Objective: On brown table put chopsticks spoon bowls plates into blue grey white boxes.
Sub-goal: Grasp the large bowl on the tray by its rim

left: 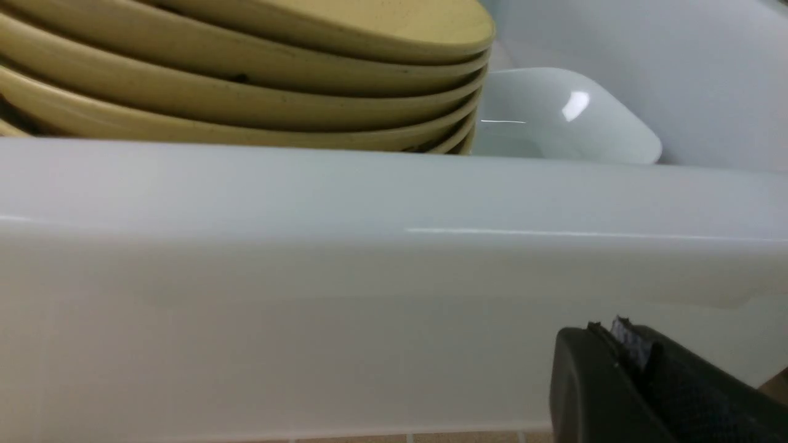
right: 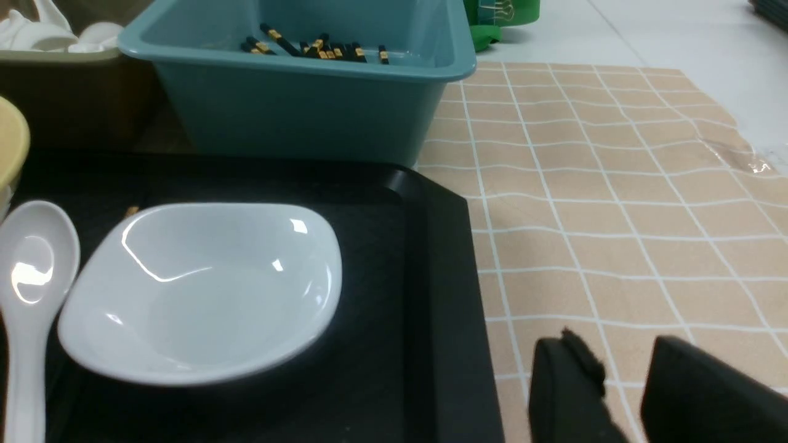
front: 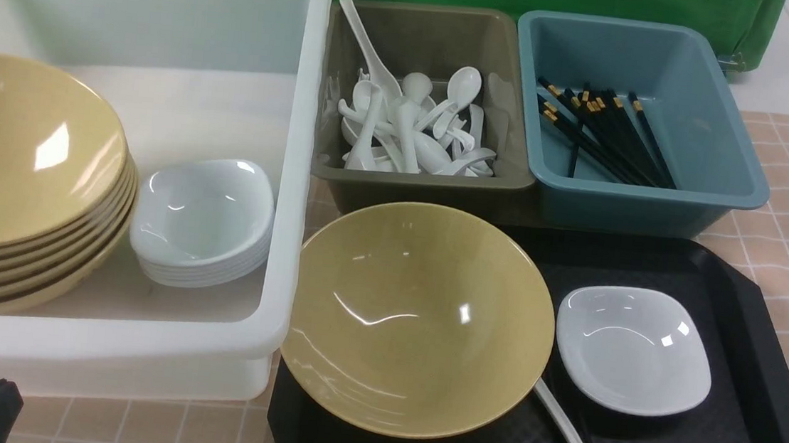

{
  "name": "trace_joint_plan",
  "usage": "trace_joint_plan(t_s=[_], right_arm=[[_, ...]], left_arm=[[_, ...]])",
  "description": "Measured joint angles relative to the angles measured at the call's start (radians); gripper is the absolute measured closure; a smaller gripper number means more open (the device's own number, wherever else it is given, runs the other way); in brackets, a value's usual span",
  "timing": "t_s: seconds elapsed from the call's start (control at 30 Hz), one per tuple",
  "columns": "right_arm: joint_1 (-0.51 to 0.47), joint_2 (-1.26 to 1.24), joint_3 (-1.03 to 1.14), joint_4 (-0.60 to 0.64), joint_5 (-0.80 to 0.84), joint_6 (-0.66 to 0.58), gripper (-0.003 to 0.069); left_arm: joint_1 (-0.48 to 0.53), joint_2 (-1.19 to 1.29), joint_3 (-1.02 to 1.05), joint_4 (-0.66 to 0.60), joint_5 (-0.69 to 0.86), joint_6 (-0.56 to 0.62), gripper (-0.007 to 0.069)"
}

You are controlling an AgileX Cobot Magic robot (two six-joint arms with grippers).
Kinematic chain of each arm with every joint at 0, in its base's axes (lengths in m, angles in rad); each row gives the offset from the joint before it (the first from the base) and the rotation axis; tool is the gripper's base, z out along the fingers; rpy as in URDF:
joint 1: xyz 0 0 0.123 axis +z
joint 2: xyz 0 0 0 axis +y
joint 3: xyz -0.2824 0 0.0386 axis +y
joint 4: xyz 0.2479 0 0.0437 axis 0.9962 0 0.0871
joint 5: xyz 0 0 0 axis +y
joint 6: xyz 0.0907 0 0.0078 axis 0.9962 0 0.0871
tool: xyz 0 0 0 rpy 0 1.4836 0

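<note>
Mustard-yellow and glossy, the wide bowl (front: 418,316) sits on the black tray (front: 743,395), likely rigid and slick, so we would pinch its rim. Our left end effector (left: 615,332) is pressed together, our right (right: 622,363) parted and empty.

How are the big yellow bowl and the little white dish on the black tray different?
The glossy mustard-yellow bowl is round; the glossy white dish is a rounded square.
The bowl is much wider than the dish.
The bowl covers part of a white spoon, but the dish leaves the spoon's scoop uncovered.
Both are shiny and empty.
</note>
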Motion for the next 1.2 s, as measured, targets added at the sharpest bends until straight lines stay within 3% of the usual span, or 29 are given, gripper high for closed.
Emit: trace_joint_plan(t_s=[0.7, 0.83, 1.03, 1.07, 1.17, 1.2], right_arm=[[0.0, 0.0, 0.001, -0.015, -0.021, 0.0, 0.0423], [0.0, 0.0, 0.002, -0.017, -0.145, 0.0, 0.0423], [0.0, 0.0, 0.003, -0.023, -0.702, 0.001, 0.0423], [0.0, 0.0, 0.003, -0.023, -0.732, 0.008, 0.0423], [0.0, -0.001, 0.003, -0.024, -0.922, 0.105, 0.0423], [0.0, -0.001, 0.003, -0.024, -0.922, 0.117, 0.0423]], left_arm=[[0.0, 0.0, 0.005, 0.071, -0.065, 0.025, 0.0623], [0.0, 0.0, 0.005, 0.072, -0.239, 0.026, 0.0623], [0.0, 0.0, 0.005, 0.072, -0.809, 0.026, 0.0623], [0.0, 0.0, 0.005, 0.072, -0.844, 0.026, 0.0623], [0.0, 0.0, 0.005, 0.073, -1.139, 0.018, 0.0623], [0.0, 0.0, 0.005, 0.074, -1.153, 0.018, 0.0623]])
